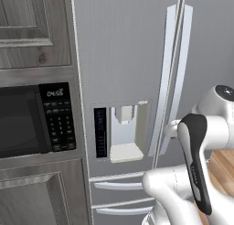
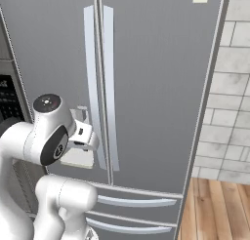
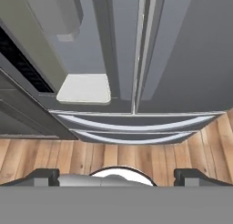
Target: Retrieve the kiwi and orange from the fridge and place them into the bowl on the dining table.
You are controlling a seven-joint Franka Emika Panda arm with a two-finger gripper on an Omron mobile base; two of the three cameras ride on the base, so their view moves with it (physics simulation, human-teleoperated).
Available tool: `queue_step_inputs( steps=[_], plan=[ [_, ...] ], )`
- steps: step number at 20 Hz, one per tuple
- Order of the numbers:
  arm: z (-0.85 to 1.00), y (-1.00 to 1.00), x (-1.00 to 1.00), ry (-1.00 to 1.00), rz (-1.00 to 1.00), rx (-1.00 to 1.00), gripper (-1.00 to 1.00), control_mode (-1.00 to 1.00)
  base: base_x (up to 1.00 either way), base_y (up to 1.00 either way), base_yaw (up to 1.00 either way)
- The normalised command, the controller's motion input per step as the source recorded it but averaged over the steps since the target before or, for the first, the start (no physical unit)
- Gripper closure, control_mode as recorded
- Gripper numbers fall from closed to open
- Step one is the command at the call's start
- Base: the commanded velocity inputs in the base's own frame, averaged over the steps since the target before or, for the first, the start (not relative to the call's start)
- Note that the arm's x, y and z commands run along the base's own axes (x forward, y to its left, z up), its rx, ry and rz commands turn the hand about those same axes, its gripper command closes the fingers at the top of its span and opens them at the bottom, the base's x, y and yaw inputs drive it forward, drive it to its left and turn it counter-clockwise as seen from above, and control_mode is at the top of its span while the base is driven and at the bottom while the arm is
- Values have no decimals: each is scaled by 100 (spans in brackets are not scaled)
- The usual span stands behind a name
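fridge (image 3: 182, 59) | doors shut, just ahead of claw (image 3: 116, 175) | claw wide open, holding nothing

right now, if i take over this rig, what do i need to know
Hand: open, holding nothing, raised in front of the fridge and apart from it, near the left door's handle.
Fridge: both upper doors shut, both lower drawers shut. The kiwi and the orange are not visible with the doors shut.
Done: the base is parked facing the fridge.
Left: open a fridge door, take out the kiwi and the orange, carry them to the dining table and put them in the bowl.
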Motion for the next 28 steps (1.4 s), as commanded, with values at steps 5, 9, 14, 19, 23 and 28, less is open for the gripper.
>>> queue_step_inputs(
  steps=[5,9,14,19,23,28],
  plan=[
    [4,-4,20,-5,0,0,-100,-100,0,0,0],
    [1,-6,13,-1,0,0,-100,-100,0,0,0],
    [0,0,0,0,0,0,-100,-100,0,0,0],
    [0,-5,-3,-1,-1,0,-100,100,-17,-12,-2],
    [0,0,0,0,0,0,-100,100,-39,-21,-3],
    [0,0,0,0,0,0,-100,100,-44,-9,-1]
  ],
)
